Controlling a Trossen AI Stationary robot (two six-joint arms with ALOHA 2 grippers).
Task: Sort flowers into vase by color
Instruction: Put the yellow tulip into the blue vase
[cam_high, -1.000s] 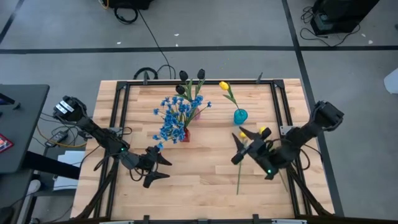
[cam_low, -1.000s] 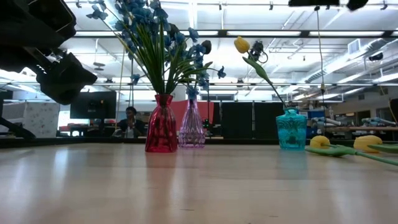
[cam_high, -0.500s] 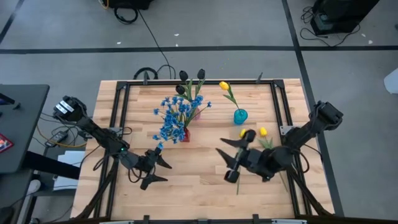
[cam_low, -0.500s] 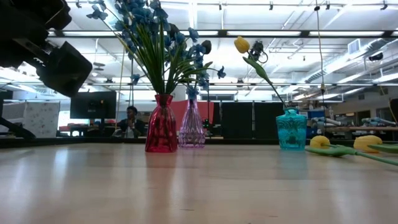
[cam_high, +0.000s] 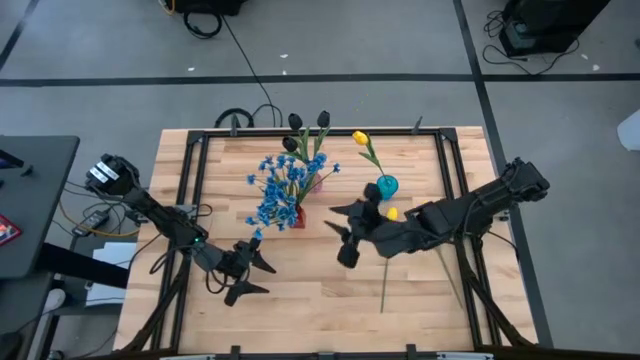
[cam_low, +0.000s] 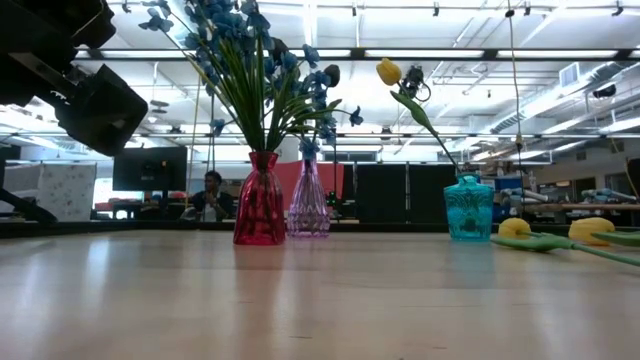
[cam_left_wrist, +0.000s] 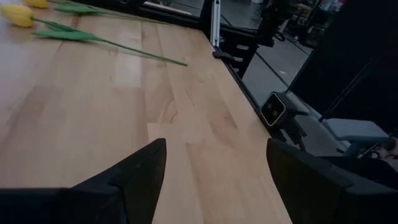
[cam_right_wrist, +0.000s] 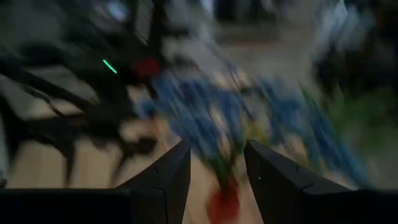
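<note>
Flowers are mostly sorted when I look from above: the blue blossoms (cam_high: 279, 186) stand in the red vase (cam_high: 297, 216), the dark tulips (cam_high: 302, 122) rise just behind them, and one yellow tulip (cam_high: 359, 137) stands in the teal vase (cam_high: 386, 186). Another loose yellow tulip (cam_high: 392, 213) lies on the table (cam_high: 320, 300). The right gripper (cam_high: 346, 232) hangs between the two vases with its jaws apart and nothing in them. The left gripper (cam_high: 252, 275) waits near the front edge, also spread and empty.

From table height, the red vase (cam_low: 260, 212), a purple vase (cam_low: 308, 206) and the teal vase (cam_low: 469, 208) are tall and narrow, so I judge that a small push can tip them. Two yellow heads (cam_low: 515, 228) lie flat at the right.

The left wrist camera shows only bare wood between its fingers (cam_left_wrist: 134, 177) and a loose tulip (cam_left_wrist: 15, 14) far off.

The right wrist camera looks directly at the blue bunch (cam_right_wrist: 205, 118) and the red vase (cam_right_wrist: 221, 202). My worry is here: this gripper points at flowers already in place, while the loose tulips lie on its other side. If it goes forward, it may knock the vase or pull out a sorted stem.
</note>
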